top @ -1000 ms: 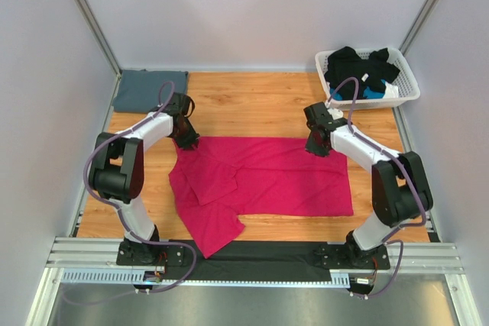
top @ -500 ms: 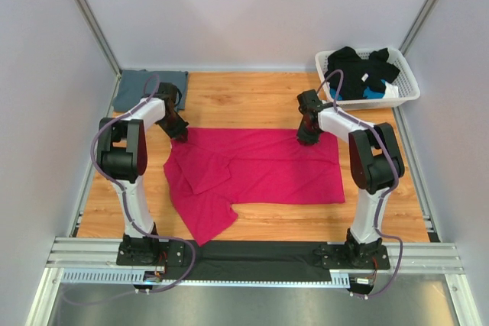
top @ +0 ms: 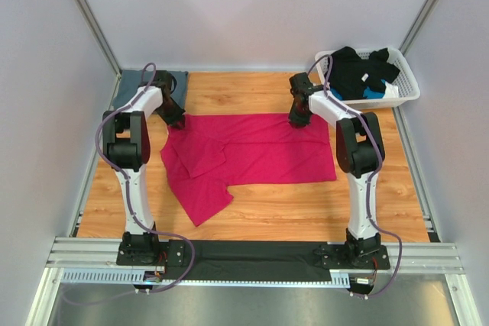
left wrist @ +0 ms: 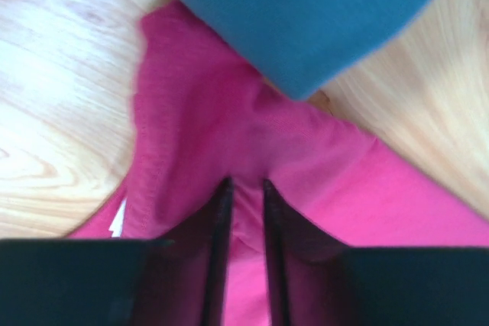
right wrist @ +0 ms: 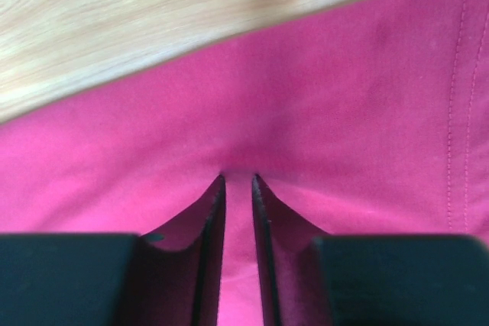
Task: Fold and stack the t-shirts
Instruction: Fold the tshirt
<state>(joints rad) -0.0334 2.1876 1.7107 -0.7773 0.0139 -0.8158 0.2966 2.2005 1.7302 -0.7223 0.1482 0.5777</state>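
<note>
At the far-left corner of the worktop (top: pixel 260 97), the slate blue-grey t-shirt (top: pixel 128 85) lies folded flat, so I judge one shirt done. The magenta t-shirt (top: pixel 252 154) is spread mid-worktop (barely begun, by my reckoning) and is not yet folded or stacked, with my left hand (left wrist: pixel 243 211) and right hand (right wrist: pixel 237 204) each letting go of its far edge. Far right, the white lattice basket (top: pixel 409 89) holds a heap of black clothing (top: pixel 355 70) with a scrap of bright blue.
</note>
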